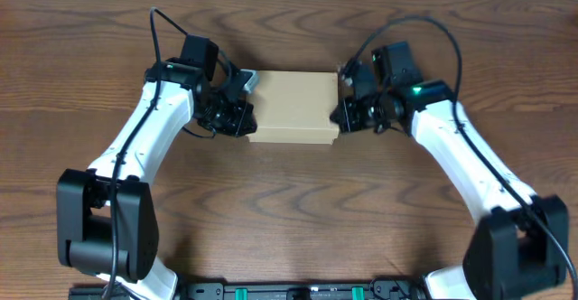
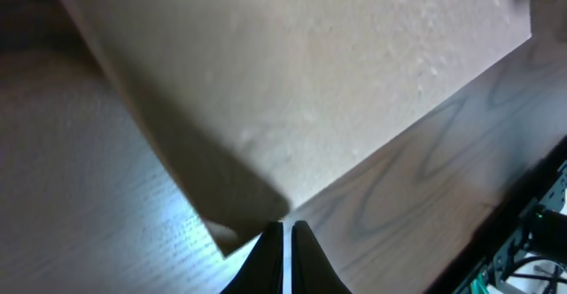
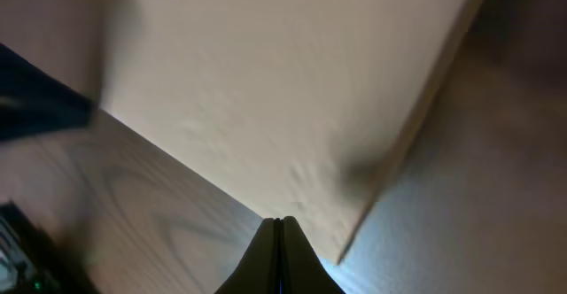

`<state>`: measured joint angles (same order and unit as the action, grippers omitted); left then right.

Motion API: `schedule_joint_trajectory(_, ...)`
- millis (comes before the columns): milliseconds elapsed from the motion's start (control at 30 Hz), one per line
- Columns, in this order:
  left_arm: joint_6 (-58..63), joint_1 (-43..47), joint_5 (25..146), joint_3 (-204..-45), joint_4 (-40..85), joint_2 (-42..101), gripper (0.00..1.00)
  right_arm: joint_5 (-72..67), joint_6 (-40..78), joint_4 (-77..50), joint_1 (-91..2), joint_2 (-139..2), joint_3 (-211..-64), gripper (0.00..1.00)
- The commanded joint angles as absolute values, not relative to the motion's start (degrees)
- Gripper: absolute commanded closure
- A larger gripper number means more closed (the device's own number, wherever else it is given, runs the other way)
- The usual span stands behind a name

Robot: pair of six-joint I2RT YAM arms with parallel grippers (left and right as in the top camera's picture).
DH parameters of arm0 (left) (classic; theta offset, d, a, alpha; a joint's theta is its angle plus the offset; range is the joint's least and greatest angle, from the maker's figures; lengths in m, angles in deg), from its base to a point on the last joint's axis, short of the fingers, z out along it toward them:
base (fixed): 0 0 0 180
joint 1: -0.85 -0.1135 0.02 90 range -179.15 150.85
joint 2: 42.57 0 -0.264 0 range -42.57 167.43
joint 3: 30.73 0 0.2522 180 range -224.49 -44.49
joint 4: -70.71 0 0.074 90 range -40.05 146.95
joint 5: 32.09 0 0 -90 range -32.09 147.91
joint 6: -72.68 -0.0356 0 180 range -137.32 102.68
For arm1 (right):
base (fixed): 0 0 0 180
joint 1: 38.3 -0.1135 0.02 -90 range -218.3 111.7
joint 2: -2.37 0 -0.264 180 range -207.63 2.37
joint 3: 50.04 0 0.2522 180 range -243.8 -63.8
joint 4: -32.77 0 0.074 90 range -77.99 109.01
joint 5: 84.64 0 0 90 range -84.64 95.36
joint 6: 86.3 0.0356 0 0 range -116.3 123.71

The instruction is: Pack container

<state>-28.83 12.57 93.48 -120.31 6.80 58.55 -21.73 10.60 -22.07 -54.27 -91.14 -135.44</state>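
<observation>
Wood-grain tabletop (image 1: 289, 228), nothing on it but the box. The box (image 1: 291, 107) is plain tan cardboard and sits between the two sets of jaws, top face flat, lid looks down. Contents are hidden, so I cannot tell what is inside.

Left arm (image 1: 135, 142): the left jaws are clenched to a thin slit with nothing between them, tips right at the box's near left corner; contact unclear. Right arm (image 1: 470, 151): the right jaws are pinched together, also holding nothing, tips at the box's near right edge by the corner.

Progress: judged late. The box looks closed and is flanked on both sides, probably being squared or pressed. Likely left: confirm the lid is seated, then back both arms off.

No brand, label or readable writing on the box or anywhere else.
</observation>
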Motion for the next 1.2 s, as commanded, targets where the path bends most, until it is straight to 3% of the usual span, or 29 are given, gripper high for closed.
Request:
schedule_joint_trajectory(0,-27.89,12.24,91.40,-122.56,4.90,51.03,0.94,-19.94,9.64,-21.98,-54.99,-82.77,-140.47,0.98)
schedule_joint_trajectory(133,-27.12,13.14,88.97,-122.53,-1.77,40.17,0.94,-19.02,14.23,-24.32,-55.01,-73.04,-140.73,0.98)
schedule_joint_trajectory(400,-27.14,14.54,90.20,-116.17,-8.92,14.22,0.94,-9.27,17.03,-45.41,-59.05,-52.06,-136.18,0.98)
schedule_joint_trajectory(667,-25.37,14.54,93.91,-93.99,-5.27,-9.58,0.94,-9.12,27.82,-38.59,-64.28,-27.89,-112.67,0.98)
schedule_joint_trajectory(800,-23.47,14.54,95.23,-91.63,-3.28,-14.11,0.94,-10.98,29.46,-33.80,-64.26,-21.96,-107.94,0.98)
schedule_joint_trajectory(833,-23.17,14.54,95.12,-91.63,-2.51,-14.41,0.94,-10.98,29.46,-33.26,-64.26,-21.57,-107.88,0.93)
schedule_joint_trajectory(867,-22.71,14.54,94.66,-91.63,-1.07,-14.56,0.64,-10.98,29.49,-32.65,-64.26,-21.44,-107.88,0.49)
schedule_joint_trajectory(900,-22.31,14.54,94.57,-91.63,-0.02,-14.56,0.05,-11.22,29.66,-32.54,-64.26,-21.46,-107.88,0.01)
schedule_joint_trajectory(1167,-22.01,14.54,94.55,-91.61,0.59,-14.52,0.05,-11.15,32.39,-34.07,-64.21,-21.90,-107.77,0.01)
